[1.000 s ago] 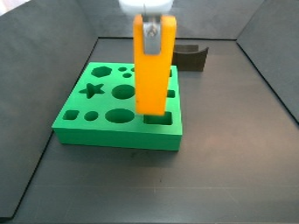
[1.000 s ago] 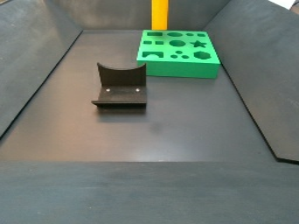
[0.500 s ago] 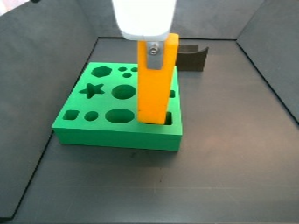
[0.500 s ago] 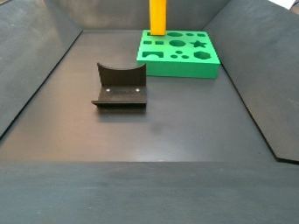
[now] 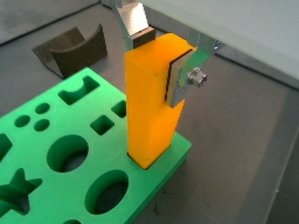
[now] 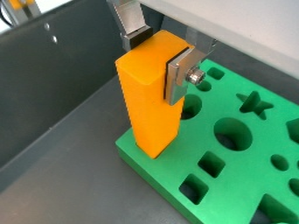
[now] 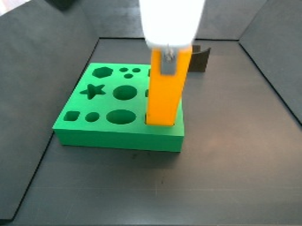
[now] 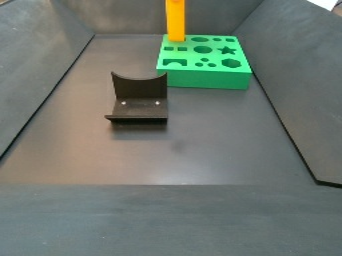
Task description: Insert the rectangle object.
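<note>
The rectangle object (image 7: 164,88) is a long orange-yellow bar, held upright; it also shows in the other side view (image 8: 175,20). My gripper (image 5: 158,52) is shut on its upper end, with one finger (image 5: 187,74) flat on a side face; both wrist views show this grip (image 6: 158,48). The bar's (image 5: 152,109) lower end meets the top of the green block (image 7: 101,124) at a corner and seems sunk a little into a hole there. The block (image 6: 246,166) has several shaped holes.
A small dark U-shaped holder (image 8: 138,97) (image 7: 200,57) stands on the dark floor apart from the green block (image 8: 203,62); it also shows behind the block. Sloping dark walls (image 8: 40,90) enclose the floor.
My gripper has moved down with the bar. The bar's lower end has come down onto the block's corner, and less of the bar's length shows above the block.
</note>
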Motion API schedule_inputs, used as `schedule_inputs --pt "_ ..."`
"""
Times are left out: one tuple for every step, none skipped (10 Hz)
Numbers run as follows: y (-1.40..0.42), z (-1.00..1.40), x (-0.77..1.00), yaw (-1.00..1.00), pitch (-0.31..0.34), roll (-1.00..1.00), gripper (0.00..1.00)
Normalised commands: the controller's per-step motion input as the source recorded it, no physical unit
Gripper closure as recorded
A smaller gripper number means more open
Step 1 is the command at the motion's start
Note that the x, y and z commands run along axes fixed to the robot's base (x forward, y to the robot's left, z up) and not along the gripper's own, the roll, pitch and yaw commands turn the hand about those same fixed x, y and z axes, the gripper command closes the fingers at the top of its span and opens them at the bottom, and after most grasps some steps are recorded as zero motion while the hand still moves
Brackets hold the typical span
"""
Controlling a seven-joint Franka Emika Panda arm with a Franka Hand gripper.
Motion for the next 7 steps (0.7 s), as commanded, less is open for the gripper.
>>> schedule_inputs --pt "-0.03 -0.44 0.1 0.0 0.0 0.1 1.0" --pt "-0.07 -0.49 0.0 0.07 0.0 0.24 1.0" --pt "-0.05 -0.37 0.0 0.06 0.0 0.19 1.0" --pt "-0.05 -0.43 0.0 0.05 0.0 0.15 1.0" --pt "0.0 -0.34 0.0 0.0 -0.114 -0.05 1.0" --pt "0.0 -0.33 0.09 0.0 -0.063 -0.1 1.0" --pt "-0.05 -0.14 0.0 0.0 -0.061 0.0 1.0"
